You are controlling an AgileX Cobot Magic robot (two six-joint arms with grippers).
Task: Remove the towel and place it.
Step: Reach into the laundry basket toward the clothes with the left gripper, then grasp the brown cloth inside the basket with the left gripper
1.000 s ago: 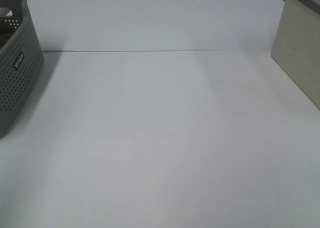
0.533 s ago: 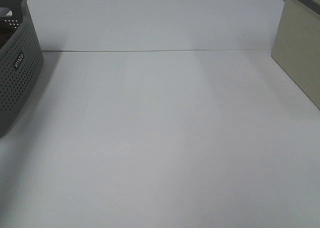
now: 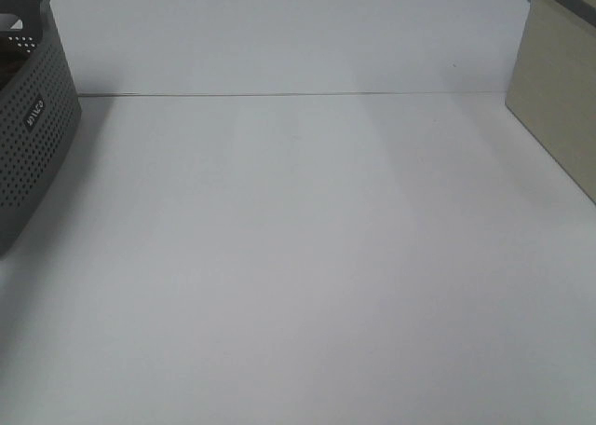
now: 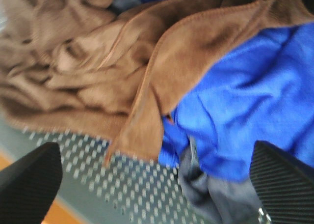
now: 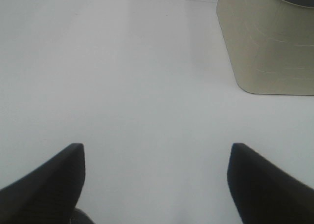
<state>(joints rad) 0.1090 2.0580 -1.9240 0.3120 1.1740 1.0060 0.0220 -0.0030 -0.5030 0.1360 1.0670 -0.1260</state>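
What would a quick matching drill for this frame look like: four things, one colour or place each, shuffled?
Things:
1. towel
2. second cloth
3. basket
4. bin

Descriptions:
A. beige, at the right edge of the high view
B. brown, crumpled
C. grey and perforated, at the left edge of the high view
D. blue, partly overlapped by a brown hem

Pairs: 1-B, 2-D, 3-C, 4-A
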